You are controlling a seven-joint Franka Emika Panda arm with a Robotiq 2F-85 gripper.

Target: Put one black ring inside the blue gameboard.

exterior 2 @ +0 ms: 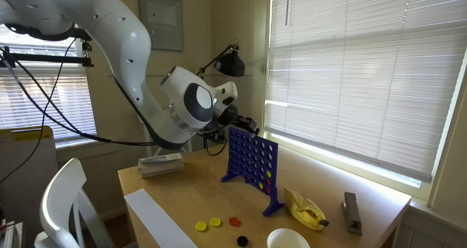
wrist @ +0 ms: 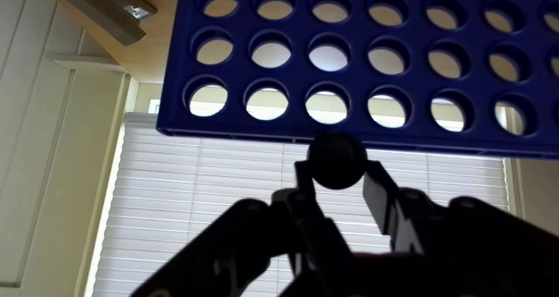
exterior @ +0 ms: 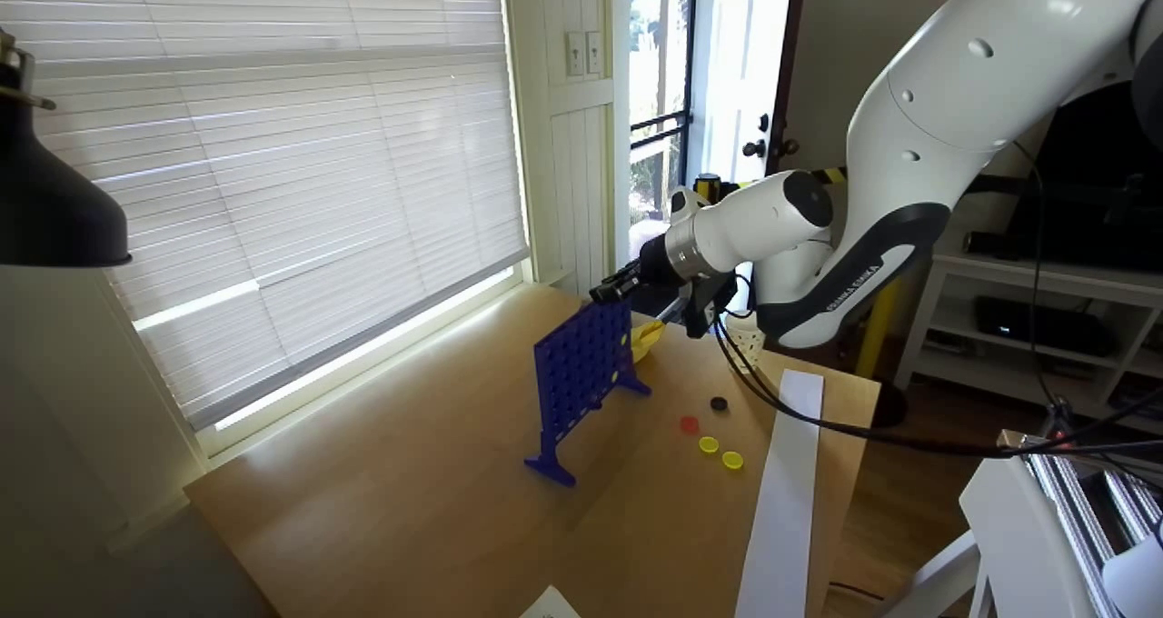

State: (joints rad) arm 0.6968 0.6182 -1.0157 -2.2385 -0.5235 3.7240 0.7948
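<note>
One black ring (wrist: 337, 160) is pinched between the fingers (wrist: 379, 200), near the blue gameboard (wrist: 358, 75).

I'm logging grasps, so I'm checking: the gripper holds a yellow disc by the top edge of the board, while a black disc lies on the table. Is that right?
Not quite: the held disc is black, not yellow, as the wrist view shows. The gripper does hold it by the top edge of the board, and a black disc lies on the table.
</note>
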